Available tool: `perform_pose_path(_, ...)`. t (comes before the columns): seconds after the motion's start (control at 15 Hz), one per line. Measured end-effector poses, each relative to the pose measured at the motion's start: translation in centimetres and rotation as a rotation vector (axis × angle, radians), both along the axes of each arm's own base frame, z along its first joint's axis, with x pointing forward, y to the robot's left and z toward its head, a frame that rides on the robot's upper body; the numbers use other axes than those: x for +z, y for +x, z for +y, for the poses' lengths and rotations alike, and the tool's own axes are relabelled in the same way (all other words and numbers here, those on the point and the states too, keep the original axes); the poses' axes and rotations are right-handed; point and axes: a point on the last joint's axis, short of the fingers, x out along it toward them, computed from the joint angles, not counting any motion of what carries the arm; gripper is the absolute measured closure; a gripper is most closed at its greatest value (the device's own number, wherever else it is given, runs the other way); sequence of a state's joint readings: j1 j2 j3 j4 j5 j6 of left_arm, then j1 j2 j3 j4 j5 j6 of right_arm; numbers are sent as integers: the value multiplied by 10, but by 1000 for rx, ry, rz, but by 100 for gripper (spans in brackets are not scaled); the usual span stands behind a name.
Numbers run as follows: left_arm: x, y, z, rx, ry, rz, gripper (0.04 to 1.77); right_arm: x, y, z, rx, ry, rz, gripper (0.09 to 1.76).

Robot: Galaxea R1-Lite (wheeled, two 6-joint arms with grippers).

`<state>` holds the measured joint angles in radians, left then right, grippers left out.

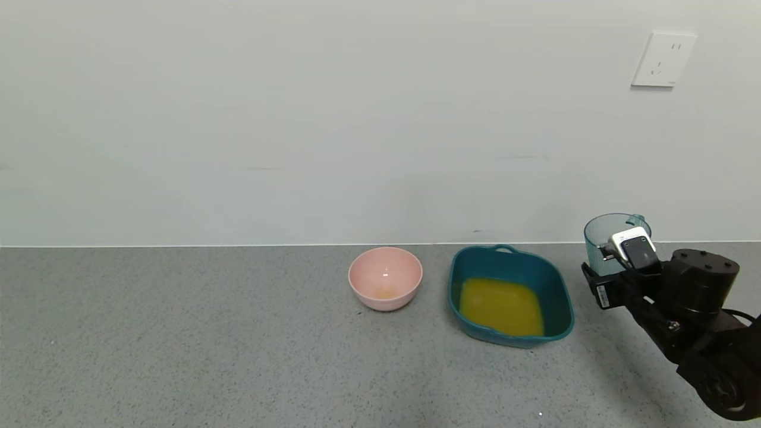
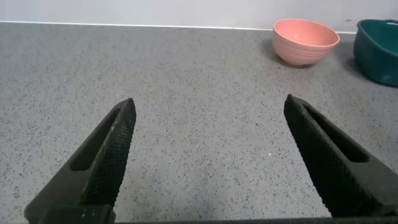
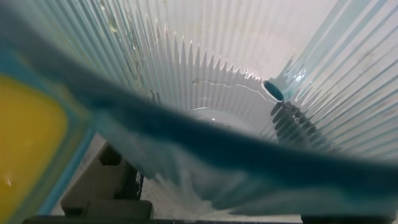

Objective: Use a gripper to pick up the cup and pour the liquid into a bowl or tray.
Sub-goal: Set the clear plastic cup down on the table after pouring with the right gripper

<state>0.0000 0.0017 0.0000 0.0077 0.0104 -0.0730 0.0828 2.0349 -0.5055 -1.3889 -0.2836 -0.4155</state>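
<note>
Two vessels sit on the grey speckled counter (image 1: 178, 345) ahead of us: a pink bowl (image 1: 385, 278) near the middle and, just beside it at its three o'clock, the dark teal basin (image 1: 510, 295), which holds a pool of orange-yellow liquid (image 1: 501, 306) across its floor. A faint orange trace shows at the bottom of the pink bowl, too slight for us to say more. Further toward three o'clock, apart from the basin, our right gripper (image 1: 618, 261) is clamped on the cup (image 1: 606, 238), which is upright and looks empty. The fingers reach across the cup's near side and hide its lower half, so we cannot tell whether its base touches the counter. Our right arm is cut off by the frame edge at the lower right. From the right wrist we see little but the cup's ribbed translucent wall (image 3: 205, 81) pressed close to the lens, with a blurred blue band crossing it and a patch of the yellow liquid (image 3: 28, 137) at one edge; the fingers there are mostly hidden. Our left gripper (image 2: 208, 158) is out of the head view; its wrist camera shows it hovering well above bare counter with its fingers (image 2: 106, 155) spread wide apart, holding nothing, the pink bowl (image 2: 306, 41) and a cropped corner of the basin (image 2: 378, 50) far beyond it.
</note>
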Motion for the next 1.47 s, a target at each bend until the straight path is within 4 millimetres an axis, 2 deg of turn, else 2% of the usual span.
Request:
perform_pose_path(0.27, 0, 0, 0, 0, 0, 0, 9, -6, 6, -15, -84, 263, -49, 52)
perform_pose_path(0.53, 0, 0, 0, 0, 0, 0, 9, -21, 19, -30, -140, 390, -66, 52)
perform_pose_path(1.0, 0, 0, 0, 0, 0, 0, 9, -58, 39, -31, -101, 434, -76, 52)
perform_pose_path(1.47, 0, 0, 0, 0, 0, 0, 9, -78, 49, -32, -109, 428, -45, 52)
